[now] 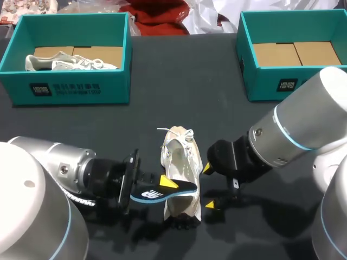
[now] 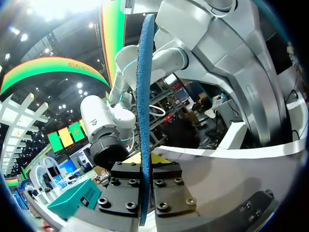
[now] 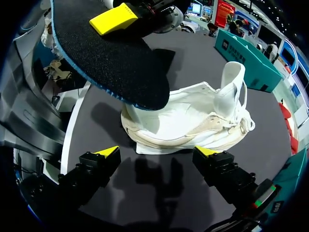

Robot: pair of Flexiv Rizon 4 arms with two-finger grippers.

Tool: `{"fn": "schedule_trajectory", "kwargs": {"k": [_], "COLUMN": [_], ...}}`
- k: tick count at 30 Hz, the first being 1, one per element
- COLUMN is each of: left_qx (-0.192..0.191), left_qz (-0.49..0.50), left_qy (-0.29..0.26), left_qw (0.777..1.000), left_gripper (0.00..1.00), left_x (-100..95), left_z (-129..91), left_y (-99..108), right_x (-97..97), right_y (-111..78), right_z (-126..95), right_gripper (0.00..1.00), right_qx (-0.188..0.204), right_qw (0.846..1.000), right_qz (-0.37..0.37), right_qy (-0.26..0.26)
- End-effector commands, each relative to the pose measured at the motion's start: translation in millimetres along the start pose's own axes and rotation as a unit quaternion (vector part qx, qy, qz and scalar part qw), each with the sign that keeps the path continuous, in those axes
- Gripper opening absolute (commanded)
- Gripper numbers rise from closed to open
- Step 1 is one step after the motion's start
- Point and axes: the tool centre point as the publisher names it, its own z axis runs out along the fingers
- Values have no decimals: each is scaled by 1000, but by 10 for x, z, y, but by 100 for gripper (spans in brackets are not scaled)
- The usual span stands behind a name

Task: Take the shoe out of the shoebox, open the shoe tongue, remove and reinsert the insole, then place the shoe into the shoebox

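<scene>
Left hand [image 1: 164, 186] pinches flat, blue-edged insole [image 1: 149, 193] over soft white shoe [image 1: 181, 157].

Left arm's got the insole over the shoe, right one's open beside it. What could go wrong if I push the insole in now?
1. The shoe lies loose on the table. The right gripper is open and clear of it, so a push may slide it.
2. The insole is pinched only in the left gripper, so its free end may buckle against the shoe's rim.
</scene>
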Motion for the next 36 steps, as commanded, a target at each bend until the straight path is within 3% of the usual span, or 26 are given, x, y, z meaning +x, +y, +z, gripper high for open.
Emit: {"fn": "schedule_trajectory", "kwargs": {"k": [1, 26, 31, 36], "left_qx": [2, -9, -4, 8], "left_qz": [-7, -1, -13, 6], "left_qy": [-14, -24, -32, -42], "left_qw": [1000, 1000, 999, 999], "left_gripper": [0, 0, 0, 0], "left_x": [48, 92, 100, 127], "left_z": [1, 53, 64, -4], "left_y": [-15, 78, 181, 101], "right_x": [-36, -54, -54, -54], "right_y": [9, 69, 69, 69], "right_z": [120, 245, 245, 245], "right_gripper": [100, 100, 100, 100], "right_qx": [-2, -11, -11, -11], "right_qw": [1000, 999, 999, 999], "right_qz": [1, -29, -29, -29], "right_qy": [2, 12, 12, 12]}}
